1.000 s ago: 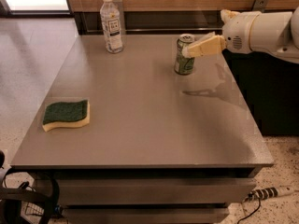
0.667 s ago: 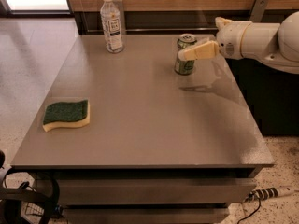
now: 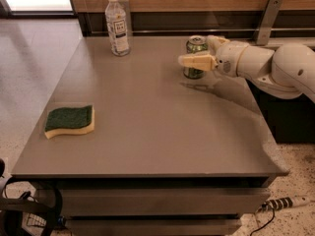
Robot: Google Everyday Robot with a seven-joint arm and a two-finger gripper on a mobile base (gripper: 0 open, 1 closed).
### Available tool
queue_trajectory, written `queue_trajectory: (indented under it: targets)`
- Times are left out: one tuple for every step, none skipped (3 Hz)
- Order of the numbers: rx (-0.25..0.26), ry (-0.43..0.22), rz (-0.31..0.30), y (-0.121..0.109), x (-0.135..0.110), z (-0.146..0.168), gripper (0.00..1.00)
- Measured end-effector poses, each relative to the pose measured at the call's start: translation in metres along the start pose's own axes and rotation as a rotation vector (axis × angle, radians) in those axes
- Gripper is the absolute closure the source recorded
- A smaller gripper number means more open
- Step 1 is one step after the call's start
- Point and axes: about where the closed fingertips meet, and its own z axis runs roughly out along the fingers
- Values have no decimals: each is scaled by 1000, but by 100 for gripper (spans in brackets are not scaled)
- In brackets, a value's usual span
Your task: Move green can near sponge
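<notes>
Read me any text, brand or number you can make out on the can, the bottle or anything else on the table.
Bottle label: dark print, too blurred to read.
Green can, at the gripper toward the table's far right: pale markings, too small to read.
Sponge: no text.
No legible text anywhere in the camera view.

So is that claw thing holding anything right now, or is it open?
Gripper: at the green can, far right of the table; still open and closing around it, not yet holding it.
</notes>
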Motion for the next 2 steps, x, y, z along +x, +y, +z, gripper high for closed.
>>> queue_trajectory:
  targets:
    - [0,7,-4,0,-1,0,43]
    - [-6,6,-5,3,-1,3,74]
